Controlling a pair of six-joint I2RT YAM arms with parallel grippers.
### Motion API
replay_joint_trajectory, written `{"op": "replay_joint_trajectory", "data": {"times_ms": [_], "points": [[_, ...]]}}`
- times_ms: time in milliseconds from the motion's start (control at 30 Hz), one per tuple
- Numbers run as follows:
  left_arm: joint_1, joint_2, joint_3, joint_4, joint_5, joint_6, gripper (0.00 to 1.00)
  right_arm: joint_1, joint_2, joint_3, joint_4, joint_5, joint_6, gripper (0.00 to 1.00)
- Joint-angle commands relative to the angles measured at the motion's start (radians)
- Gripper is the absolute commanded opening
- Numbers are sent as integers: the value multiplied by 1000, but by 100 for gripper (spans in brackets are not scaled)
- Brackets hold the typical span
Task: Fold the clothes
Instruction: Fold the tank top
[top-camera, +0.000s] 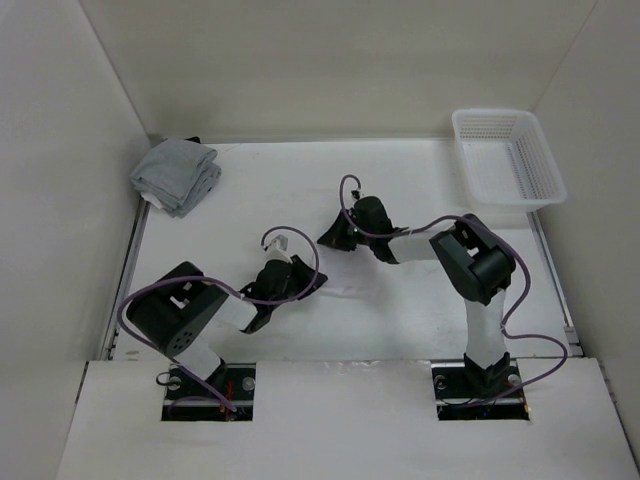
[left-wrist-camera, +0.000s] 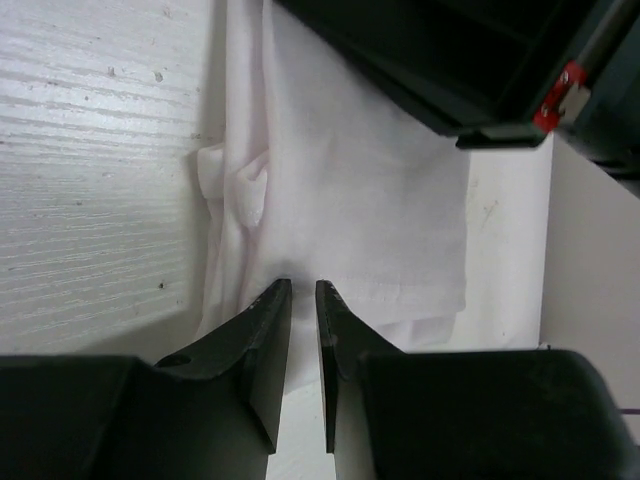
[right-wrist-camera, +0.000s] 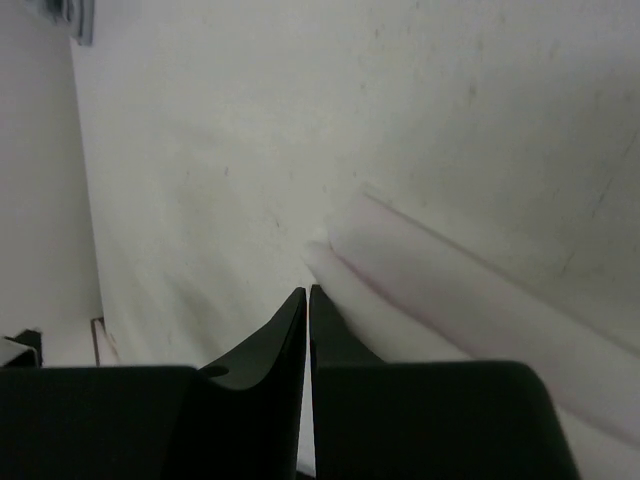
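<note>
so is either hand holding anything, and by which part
Both seem to pinch the white garment: left hand on its hemmed edge, right hand on a folded corner.

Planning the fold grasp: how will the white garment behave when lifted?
Likely floppy: the white garment lies folded in soft layers, so it should sag from a grip. It looks thin, so probably light; a push would likely wrinkle it, not slide it.

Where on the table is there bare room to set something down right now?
The table looks bare along the back, between the grey bundle and the basket. The middle is crowded: the left gripper and right gripper are down at the shirt. From above the shirt barely shows against the table, so the front patches are uncertain.
</note>
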Motion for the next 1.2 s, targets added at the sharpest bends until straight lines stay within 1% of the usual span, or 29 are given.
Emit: {"op": "replay_joint_trajectory", "data": {"times_ms": [0,100,200,300,367,467,533,633,700,833,967,1067,1167], "points": [[0,10,-46,74,13,-26,16,-22,31,73,121,-32,29,7],[-5,-59,-55,71,13,-33,16,-34,57,112,117,-27,34,7],[-8,-194,-61,23,-10,-24,20,-54,59,162,103,-24,46,7],[-8,-355,-47,-100,-65,3,25,-66,10,193,92,-30,45,7],[-8,-476,-28,-216,-134,59,29,-68,-67,181,85,-30,20,10],[12,-590,8,-402,-217,130,32,-82,-186,102,86,-10,-21,18],[37,-657,28,-526,-275,182,35,-105,-290,4,97,16,-41,27],[78,-726,32,-628,-314,239,40,-146,-462,-167,103,88,-87,40],[116,-748,28,-665,-308,256,42,-177,-585,-285,98,148,-105,46],[196,-736,43,-743,-291,268,46,-241,-824,-498,72,269,-130,53],[268,-691,81,-808,-265,280,48,-316,-1027,-641,39,375,-138,58],[304,-662,98,-809,-241,297,48,-379,-1101,-715,37,434,-126,59],[313,-633,114,-802,-234,300,48,-398,-1089,-755,71,484,-99,61]]}}
